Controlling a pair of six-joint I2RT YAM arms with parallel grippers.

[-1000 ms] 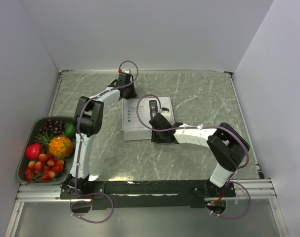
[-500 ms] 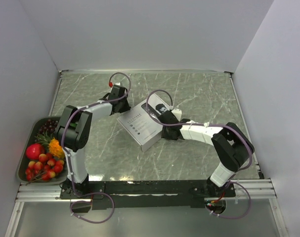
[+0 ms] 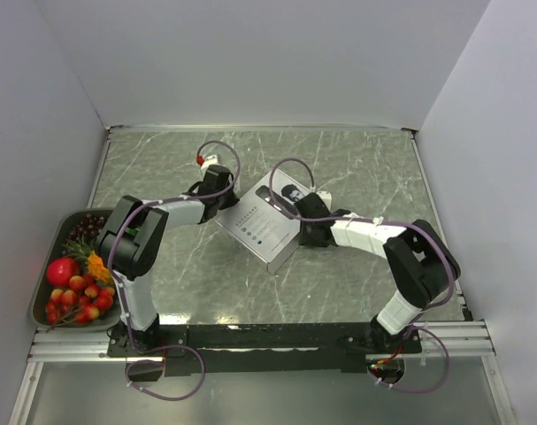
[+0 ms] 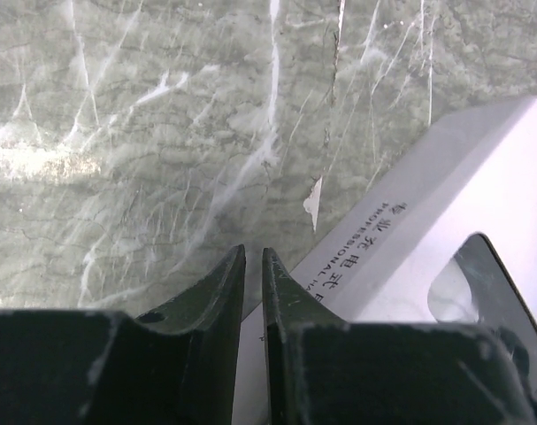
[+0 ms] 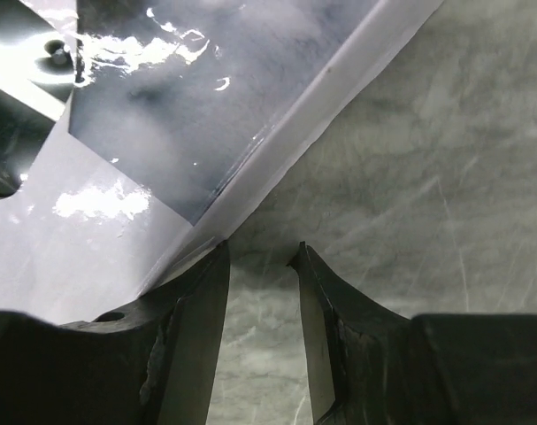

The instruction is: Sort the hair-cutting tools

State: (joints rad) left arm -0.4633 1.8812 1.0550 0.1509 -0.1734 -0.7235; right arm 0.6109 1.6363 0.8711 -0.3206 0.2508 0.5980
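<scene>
Left fingers (image 4: 217, 305) nearly touch, right fingers (image 5: 197, 319) parted; box (image 3: 261, 223) contents unclear.

Frame centre is blocked by the white box (image 3: 264, 226); lower left by the fruit tray (image 3: 40, 276). The table (image 3: 374, 168) is left open at upper right.

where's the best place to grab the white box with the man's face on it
Probably a thin side edge near a corner, coming in low from the side: the white box lies broad face up, turned diagonally, and that face looks too wide for fingers to span from above.
</scene>
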